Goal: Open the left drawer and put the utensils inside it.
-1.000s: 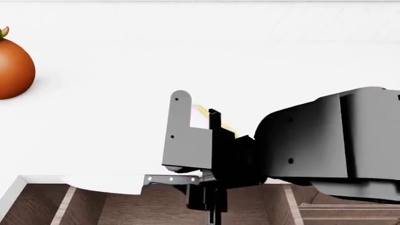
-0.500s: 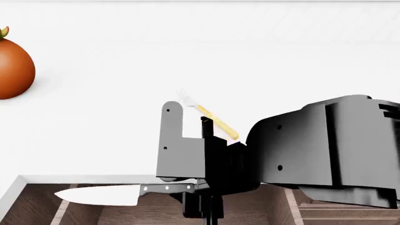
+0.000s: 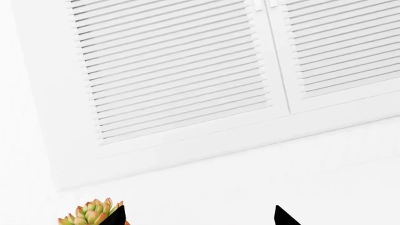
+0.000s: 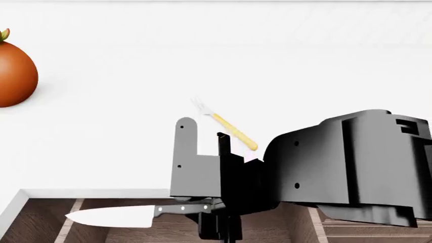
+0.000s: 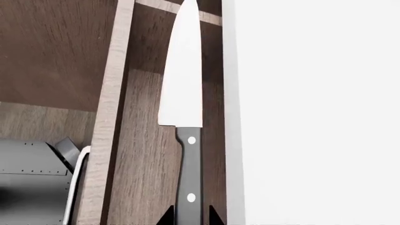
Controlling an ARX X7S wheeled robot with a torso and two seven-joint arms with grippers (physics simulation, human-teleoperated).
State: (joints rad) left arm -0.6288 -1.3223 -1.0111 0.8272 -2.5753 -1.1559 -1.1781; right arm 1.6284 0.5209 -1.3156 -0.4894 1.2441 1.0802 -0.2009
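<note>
My right gripper (image 4: 214,208) is shut on the black handle of the knife (image 4: 111,216), holding it level with the pale blade pointing left over the open left drawer (image 4: 34,223). The right wrist view has the knife (image 5: 185,84) held above the drawer's wood floor (image 5: 144,154), just inside the white counter edge, with both tips of the right gripper (image 5: 189,220) against the handle. The yellow-handled fork (image 4: 226,126) lies on the white counter behind the gripper. My left gripper (image 3: 200,219) is open and empty, and it does not show in the head view.
A round orange-red pot (image 4: 13,73) sits on the counter (image 4: 304,66) at far left. The left wrist view faces white louvered cabinet doors (image 3: 181,70), with a small succulent (image 3: 91,213) beside one fingertip. A grey metal part (image 5: 31,159) shows beyond the drawer's pale wall (image 5: 109,117).
My right arm has drawn back toward me with the knife, bringing its blade from over the counter edge to over the open drawer. The fork has come into view behind the gripper.
</note>
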